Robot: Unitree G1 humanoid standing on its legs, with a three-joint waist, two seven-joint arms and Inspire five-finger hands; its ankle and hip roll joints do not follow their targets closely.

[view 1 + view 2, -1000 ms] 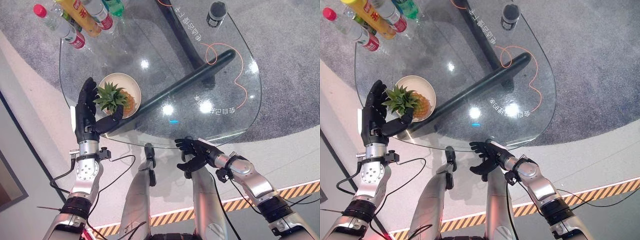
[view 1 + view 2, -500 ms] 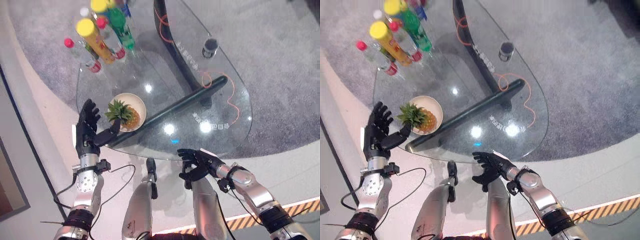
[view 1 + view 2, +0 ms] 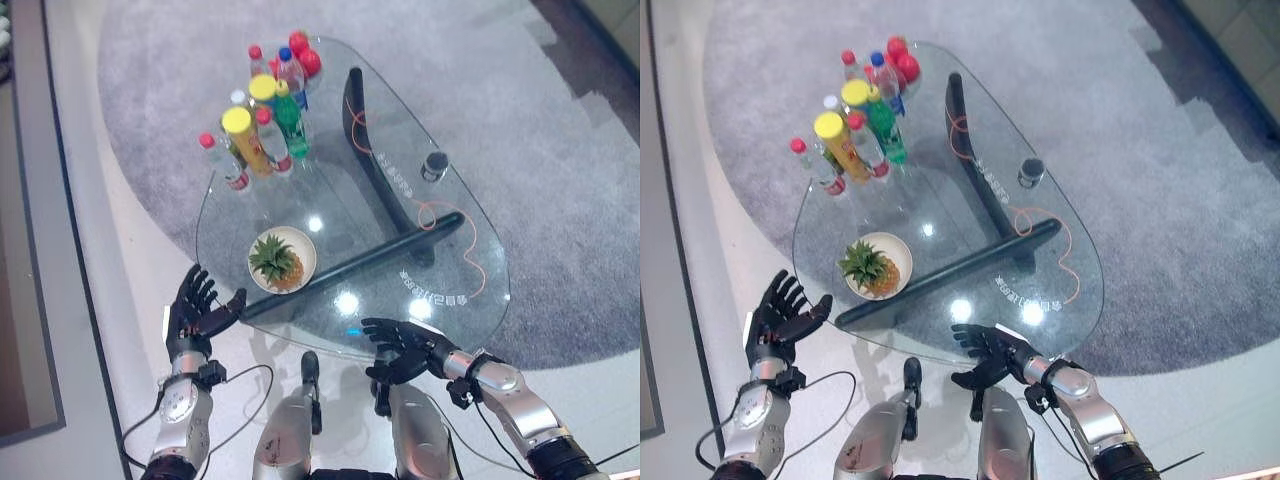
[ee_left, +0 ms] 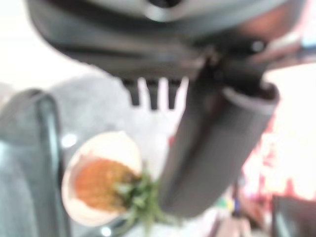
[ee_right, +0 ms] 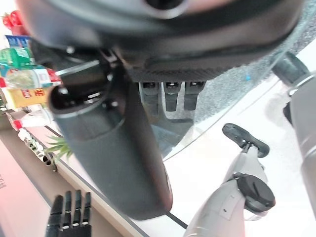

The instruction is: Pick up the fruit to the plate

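A small pineapple (image 3: 279, 261) with green leaves lies in a white plate (image 3: 303, 248) near the glass table's front left edge; both show in the left wrist view as the pineapple (image 4: 101, 184) on the plate (image 4: 111, 146). My left hand (image 3: 193, 310) is off the table's front left, fingers spread open, holding nothing, well apart from the plate. My right hand (image 3: 404, 350) hovers at the table's front edge, open and empty.
Several bottles (image 3: 262, 126) and red fruit (image 3: 306, 57) stand at the far end of the oval glass table (image 3: 470, 290). A dark cup (image 3: 434, 165) and an orange cord (image 3: 448, 228) lie on the right. A black table leg (image 3: 366, 260) runs under the glass. Grey carpet surrounds it.
The camera has risen and pulled back, showing the whole table. My left hand has drawn away from the pineapple and plate, off the table edge. The right hand keeps its pose.
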